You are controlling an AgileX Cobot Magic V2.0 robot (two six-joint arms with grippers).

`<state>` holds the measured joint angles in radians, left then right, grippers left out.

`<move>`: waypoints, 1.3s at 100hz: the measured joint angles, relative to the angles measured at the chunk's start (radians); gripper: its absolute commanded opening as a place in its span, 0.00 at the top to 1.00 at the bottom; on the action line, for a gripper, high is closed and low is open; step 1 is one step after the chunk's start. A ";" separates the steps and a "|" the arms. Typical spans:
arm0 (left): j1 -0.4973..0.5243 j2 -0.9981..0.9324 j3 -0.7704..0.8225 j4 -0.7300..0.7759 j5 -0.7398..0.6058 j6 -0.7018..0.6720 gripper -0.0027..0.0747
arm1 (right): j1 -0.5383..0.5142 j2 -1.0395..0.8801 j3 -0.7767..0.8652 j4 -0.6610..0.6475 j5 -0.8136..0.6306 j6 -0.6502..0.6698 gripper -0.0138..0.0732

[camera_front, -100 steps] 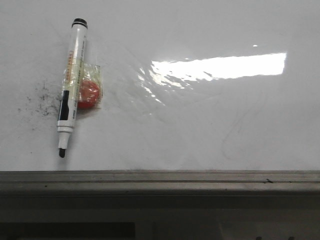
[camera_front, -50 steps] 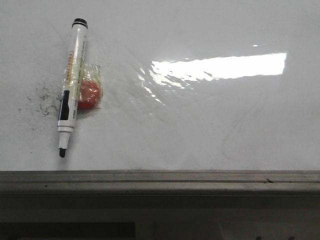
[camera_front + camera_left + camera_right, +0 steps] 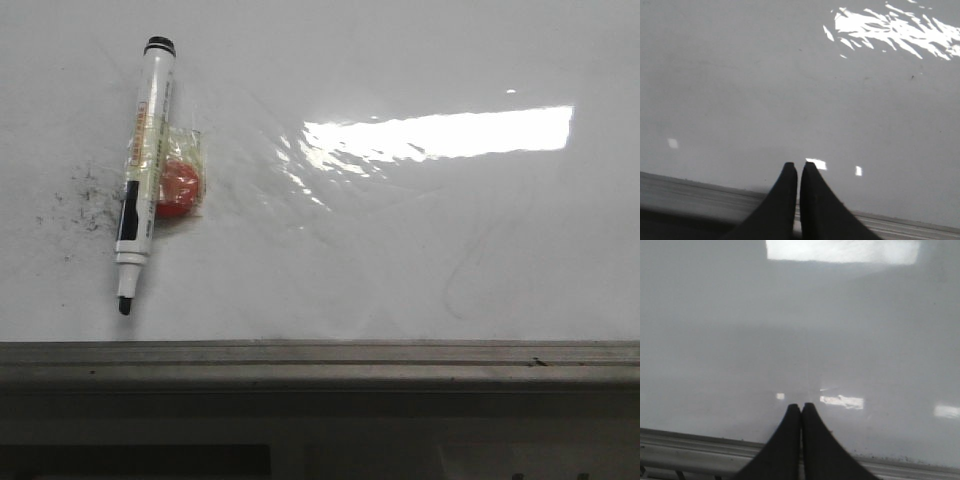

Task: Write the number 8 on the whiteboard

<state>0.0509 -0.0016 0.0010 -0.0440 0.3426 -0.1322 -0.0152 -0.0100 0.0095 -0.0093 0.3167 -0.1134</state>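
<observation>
Left pincer [image 3: 798, 166] and right pincer [image 3: 800, 407] hovering pinched together, empty — marker [image 3: 141, 170] (uncapped) lying ungrabbed on whiteboard [image 3: 420, 250], no 8 drawn.

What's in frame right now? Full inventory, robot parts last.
whiteboard: 1, glossy white, fills the front view; no 8 drawn on it
light reflection: 1, bright white, upper right of the board
black specks: scattered, black, left of the marker
marker: 1, white body, black uncapped tip, lying on the board at left, tip toward the ledge
red round object: 1, red, in clear wrap, beside the marker
ledge: 1, grey metal, along the board's near edge
left pincer: 1, black, shut, empty
right pincer: 1, black, shut, empty
</observation>
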 measured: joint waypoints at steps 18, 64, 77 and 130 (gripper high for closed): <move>0.000 0.000 0.000 0.014 -0.042 0.008 0.99 | 0.000 0.000 0.000 -0.042 -0.152 0.000 0.91; 0.000 0.000 0.000 -0.806 -0.198 0.008 0.99 | 0.000 0.000 0.000 0.412 -0.480 0.081 0.91; 0.000 0.000 0.000 -0.874 -0.220 0.008 0.99 | 0.000 0.000 0.000 0.442 -0.504 0.149 0.91; 0.000 0.069 -0.280 -0.711 0.001 0.301 0.99 | 0.011 0.000 -0.344 0.207 0.128 0.146 0.91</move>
<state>0.0509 0.0670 -0.2793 -0.7552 0.3433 0.1684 -0.0040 -0.0100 -0.3348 0.1974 0.4449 0.0331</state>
